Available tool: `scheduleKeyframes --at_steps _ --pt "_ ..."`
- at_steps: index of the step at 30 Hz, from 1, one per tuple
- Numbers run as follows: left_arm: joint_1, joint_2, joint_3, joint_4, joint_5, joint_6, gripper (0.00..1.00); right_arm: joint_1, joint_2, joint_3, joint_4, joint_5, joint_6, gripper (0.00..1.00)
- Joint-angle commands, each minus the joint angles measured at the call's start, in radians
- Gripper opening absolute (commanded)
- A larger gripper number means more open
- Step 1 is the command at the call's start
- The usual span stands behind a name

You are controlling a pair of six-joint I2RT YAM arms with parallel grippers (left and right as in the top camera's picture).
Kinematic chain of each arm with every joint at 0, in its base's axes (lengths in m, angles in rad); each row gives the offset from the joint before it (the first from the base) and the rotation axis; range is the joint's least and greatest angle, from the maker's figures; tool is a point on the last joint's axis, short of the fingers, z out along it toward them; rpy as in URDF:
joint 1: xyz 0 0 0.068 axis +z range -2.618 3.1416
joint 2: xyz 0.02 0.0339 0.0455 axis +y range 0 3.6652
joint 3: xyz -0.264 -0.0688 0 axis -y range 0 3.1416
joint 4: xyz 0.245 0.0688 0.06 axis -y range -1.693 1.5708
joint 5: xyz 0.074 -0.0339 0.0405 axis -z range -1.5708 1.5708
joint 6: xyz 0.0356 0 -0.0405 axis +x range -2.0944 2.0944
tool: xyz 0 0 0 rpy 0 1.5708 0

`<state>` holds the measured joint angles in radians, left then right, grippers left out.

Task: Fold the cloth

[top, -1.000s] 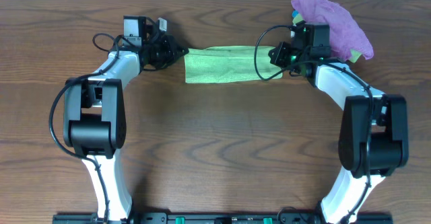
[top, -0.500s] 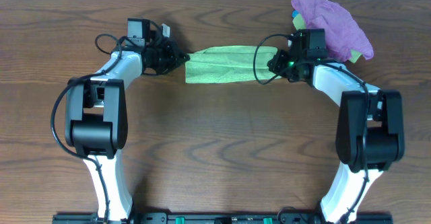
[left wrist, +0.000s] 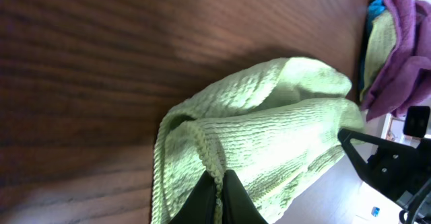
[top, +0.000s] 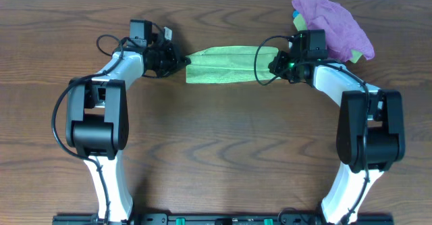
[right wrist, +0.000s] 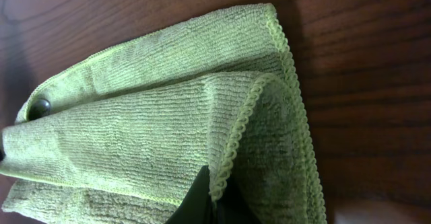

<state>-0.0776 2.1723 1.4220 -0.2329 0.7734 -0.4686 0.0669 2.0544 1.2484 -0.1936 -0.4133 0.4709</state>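
Note:
The lime-green cloth (top: 221,64) lies doubled into a long strip at the back middle of the table, stretched between my two grippers. My left gripper (top: 183,61) is shut on the stitched edge at the strip's left end; in the left wrist view the cloth (left wrist: 269,136) hem is pinched between the black fingers (left wrist: 232,200) of the gripper (left wrist: 219,190). My right gripper (top: 264,64) is shut on the right end; its wrist view shows the cloth (right wrist: 148,130) with the folded-over hem clamped at the gripper (right wrist: 217,200).
A bundle of purple cloth (top: 337,23) with a bit of yellow-green sits at the back right corner, just behind the right wrist, and shows as purple cloth (left wrist: 397,42) in the left wrist view. Wooden table (top: 223,151) spreads in front of the strip.
Both grippers, still holding the cloth's ends, have shifted a little toward the front of the table, carrying the top layer with them. Little has moved in the last half second.

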Motion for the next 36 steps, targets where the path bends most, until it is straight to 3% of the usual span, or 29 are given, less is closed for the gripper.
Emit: scheduleKeyframes --at_steps 1,5,7,10,11,12,13,15,18,23,32,36 --pt "-0.006 0.016 0.02 -0.015 -0.027 0.028 0.06 0.004 0.007 0.019 -0.001 0.014 0.006 0.01" --pt "-0.02 0.016 0.02 -0.017 -0.045 0.028 0.06 0.003 0.01 0.019 -0.001 0.019 0.006 0.01" --pt "-0.024 0.016 0.02 -0.016 -0.045 0.027 0.15 0.003 0.01 0.019 -0.001 0.021 0.006 0.03" --pt "-0.024 0.016 0.02 -0.017 -0.045 0.022 0.63 0.002 0.01 0.02 -0.001 0.021 0.006 0.38" --pt "-0.021 0.016 0.02 -0.016 -0.045 0.016 0.92 -0.001 0.01 0.02 0.0 0.021 0.006 0.55" --pt "-0.019 0.016 0.02 -0.016 -0.045 0.016 0.95 -0.003 0.01 0.02 0.0 0.021 0.006 0.63" --pt "-0.016 0.016 0.02 -0.015 -0.044 0.016 0.95 -0.006 0.01 0.021 -0.001 0.02 0.006 0.65" --pt "-0.006 0.016 0.022 -0.013 -0.04 0.015 0.95 -0.018 0.009 0.031 -0.002 -0.011 0.006 0.83" --pt "0.012 0.016 0.033 -0.013 -0.014 0.012 0.95 -0.033 0.009 0.053 -0.003 -0.048 0.006 0.92" --pt "0.032 0.013 0.084 -0.019 0.058 0.015 0.95 -0.044 0.008 0.139 -0.073 -0.063 0.0 0.99" --pt "0.026 -0.034 0.206 -0.036 0.193 0.027 0.95 -0.041 0.003 0.346 -0.307 -0.061 -0.069 0.99" --pt "0.004 -0.09 0.212 -0.09 0.216 0.127 0.97 -0.039 -0.017 0.444 -0.5 0.058 -0.142 0.99"
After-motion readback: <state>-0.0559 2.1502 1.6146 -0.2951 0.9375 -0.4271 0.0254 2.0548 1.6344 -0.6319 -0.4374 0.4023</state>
